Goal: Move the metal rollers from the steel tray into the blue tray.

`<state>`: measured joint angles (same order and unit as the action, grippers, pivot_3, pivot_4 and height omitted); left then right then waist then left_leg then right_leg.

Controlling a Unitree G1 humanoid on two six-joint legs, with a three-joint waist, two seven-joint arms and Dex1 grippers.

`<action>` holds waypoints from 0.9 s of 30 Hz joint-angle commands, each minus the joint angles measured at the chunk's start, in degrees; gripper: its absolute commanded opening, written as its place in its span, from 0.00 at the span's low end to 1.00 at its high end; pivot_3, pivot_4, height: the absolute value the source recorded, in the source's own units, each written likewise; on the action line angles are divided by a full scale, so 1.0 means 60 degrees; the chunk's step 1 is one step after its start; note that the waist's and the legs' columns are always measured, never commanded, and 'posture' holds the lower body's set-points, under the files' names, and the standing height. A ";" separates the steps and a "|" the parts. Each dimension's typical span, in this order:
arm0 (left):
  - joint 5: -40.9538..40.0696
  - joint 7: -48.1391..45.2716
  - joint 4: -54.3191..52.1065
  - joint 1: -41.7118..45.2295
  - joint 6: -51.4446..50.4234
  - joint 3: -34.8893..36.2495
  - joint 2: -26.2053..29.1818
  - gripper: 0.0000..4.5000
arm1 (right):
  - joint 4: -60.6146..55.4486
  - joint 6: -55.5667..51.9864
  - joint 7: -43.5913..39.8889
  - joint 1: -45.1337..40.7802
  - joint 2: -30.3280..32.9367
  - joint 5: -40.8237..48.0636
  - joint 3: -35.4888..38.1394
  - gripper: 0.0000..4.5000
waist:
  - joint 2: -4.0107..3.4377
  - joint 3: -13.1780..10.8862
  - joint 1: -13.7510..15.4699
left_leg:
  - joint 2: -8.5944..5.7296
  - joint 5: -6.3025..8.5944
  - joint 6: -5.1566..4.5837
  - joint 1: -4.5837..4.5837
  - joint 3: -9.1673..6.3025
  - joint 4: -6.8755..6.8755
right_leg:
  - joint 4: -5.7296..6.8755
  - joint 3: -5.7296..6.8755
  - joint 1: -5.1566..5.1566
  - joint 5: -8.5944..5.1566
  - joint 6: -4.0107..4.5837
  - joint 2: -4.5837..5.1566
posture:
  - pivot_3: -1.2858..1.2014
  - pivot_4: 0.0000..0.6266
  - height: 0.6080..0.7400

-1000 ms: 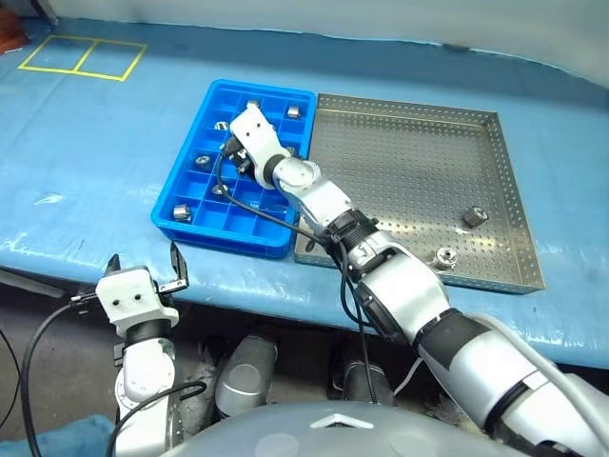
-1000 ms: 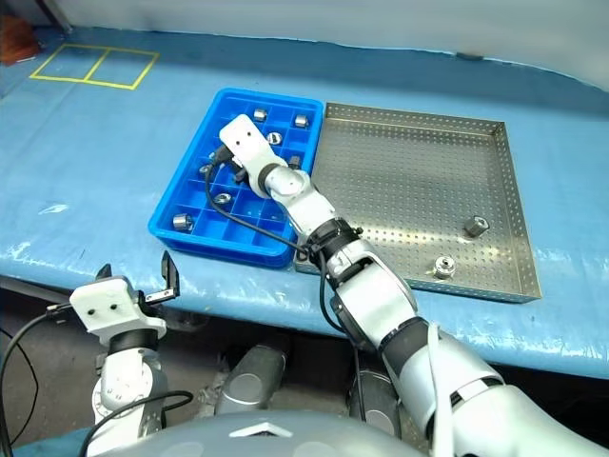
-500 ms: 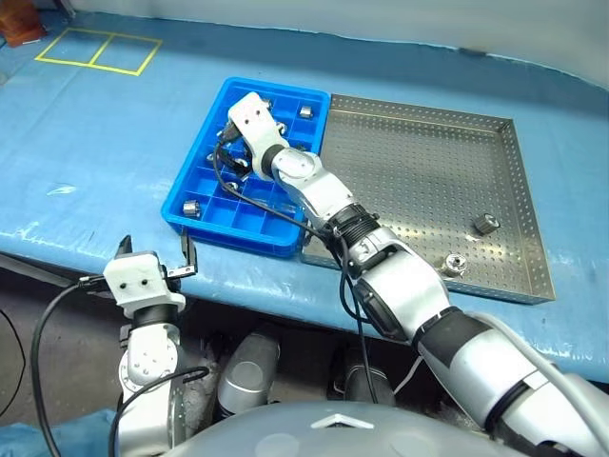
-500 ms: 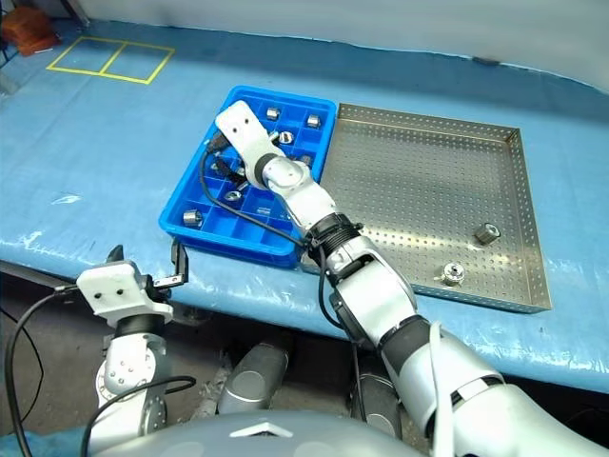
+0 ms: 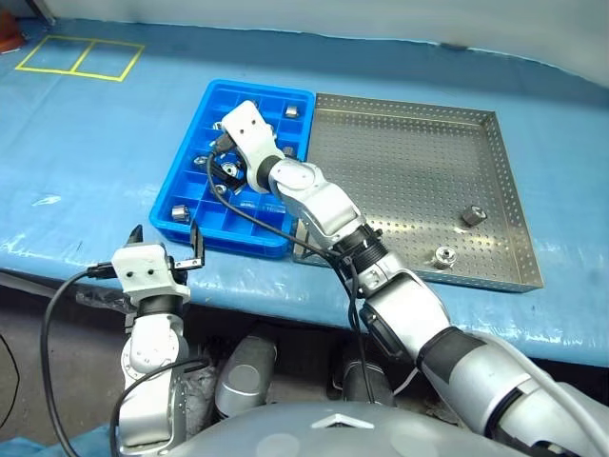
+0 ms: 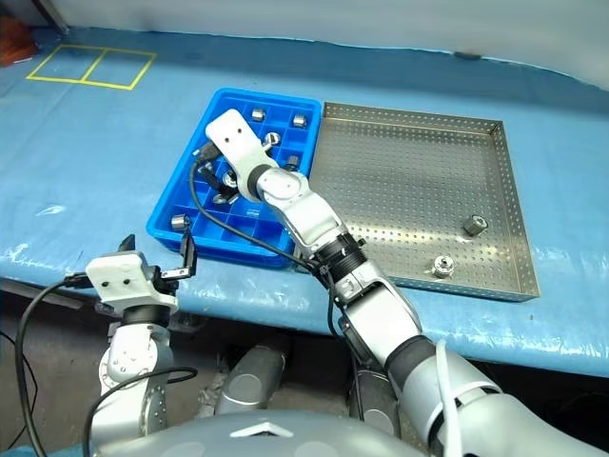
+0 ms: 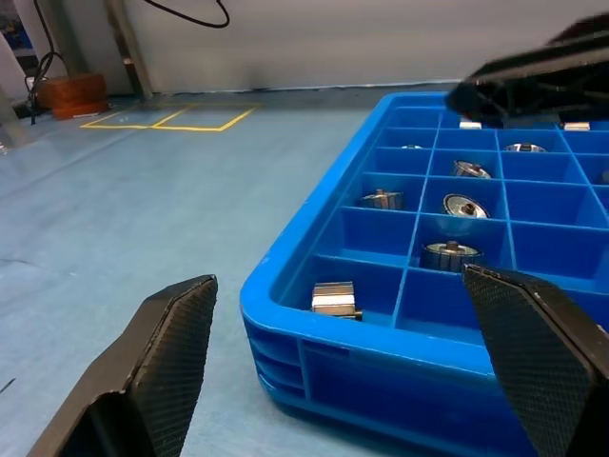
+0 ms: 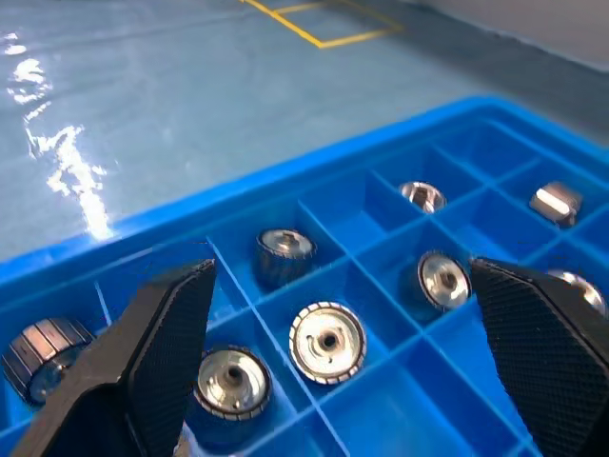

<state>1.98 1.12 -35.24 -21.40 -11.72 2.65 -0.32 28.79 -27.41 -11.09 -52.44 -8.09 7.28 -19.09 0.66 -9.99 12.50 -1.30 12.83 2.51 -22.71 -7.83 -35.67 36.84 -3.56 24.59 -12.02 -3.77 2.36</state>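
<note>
The blue tray [image 5: 222,244] lies left of the steel tray [image 5: 400,162], the two touching side by side. Two metal rollers [image 5: 472,215] [image 5: 444,255] rest near the steel tray's front right corner. Several more rollers sit in the blue tray's compartments [image 8: 327,341] [image 7: 448,254]. My right gripper [image 5: 221,162] hovers over the middle of the blue tray, open, with nothing between its fingers [image 8: 157,352]. My left gripper [image 5: 164,243] stands open and level just in front of the blue tray's near left corner, holding nothing.
A blue sheet covers the table, whose front edge [image 5: 76,259] runs just behind my left gripper. Yellow tape squares [image 5: 76,57] mark the far left. A black cable [image 5: 249,211] from my right wrist hangs over the blue tray.
My right gripper has opened over the blue tray and drawn slightly up and back. My left gripper has come a little closer to the tray's front corner. The camera has shifted and come back.
</note>
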 commanded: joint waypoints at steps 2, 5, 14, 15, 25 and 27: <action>-0.0092 -0.0127 0.0075 0.0266 -0.0059 -0.0123 0.0069 1.00 | -0.0681 -0.0654 0.0246 0.0034 -0.0939 0.0317 0.0499 1.00 | 0.0001 0.0001 -0.0267 | 0.0000 0.0000 0.0000 0.0004 0.0001 -0.0003 | -0.0001 -0.0001 -0.0007 0.0002 -0.0004 0.0000 | 0.63 0.24 1.00; -0.0109 -0.0172 0.0202 0.0429 -0.0107 -0.0202 0.0085 1.00 | -0.0561 -0.0938 0.0027 -0.0226 -0.0777 0.0222 0.0365 1.00 | 0.0001 0.0001 -0.0594 | 0.0000 0.0000 -0.0001 0.0005 -0.0001 -0.0002 | 0.0001 -0.0001 -0.0007 0.0004 -0.0003 0.0000 | 0.63 0.24 1.00; 0.0104 0.0105 0.0339 0.0432 0.0025 -0.0404 -0.0088 1.00 | 0.0767 -0.0624 -0.0414 -0.1403 -0.0936 -0.0094 0.0367 1.00 | 0.0000 0.0001 -0.1262 | 0.0001 -0.0001 -0.0002 0.0010 -0.0006 0.0005 | 0.0012 0.0000 -0.0002 0.0039 0.0024 0.0000 | 0.66 0.24 1.00; 0.0151 0.0197 0.0339 0.0385 0.0095 -0.0419 -0.0151 1.00 | 0.0883 -0.0548 -0.0471 -0.1487 -0.0970 -0.0131 0.0348 1.00 | 0.0000 0.0001 -0.1269 | 0.0001 -0.0002 -0.0001 0.0010 -0.0007 0.0005 | 0.0013 0.0000 -0.0001 0.0040 0.0023 0.0000 | 0.66 0.24 1.00; 0.0941 0.1536 -0.0569 -0.0617 0.0905 0.0434 -0.0657 1.00 | 0.2295 0.0269 -0.1044 -0.2100 -0.1480 -0.0329 0.0208 1.00 | 0.0002 0.0002 -0.0805 | 0.0001 -0.0001 0.0000 0.0009 -0.0040 0.0025 | 0.0011 0.0028 -0.0001 0.0034 0.0016 0.0000 | 0.72 0.24 1.00; 0.0950 0.1643 -0.0751 -0.0786 0.0911 0.0638 -0.0728 1.00 | 0.2764 0.0469 -0.1076 -0.2223 -0.1563 -0.0434 0.0188 1.00 | 0.0002 0.0002 -0.0623 | 0.0001 -0.0002 0.0002 0.0008 -0.0042 0.0024 | 0.0010 0.0032 -0.0002 0.0013 -0.0011 0.0000 | 0.73 0.24 1.00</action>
<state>6.71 9.97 -36.73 -25.65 -7.83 5.43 -4.35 45.18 -26.62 -17.26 -61.67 -8.97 4.94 -17.94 0.68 -9.98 8.76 -1.29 12.82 2.53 -22.65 -8.07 -35.53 36.91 -3.37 24.58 -11.96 -3.84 2.36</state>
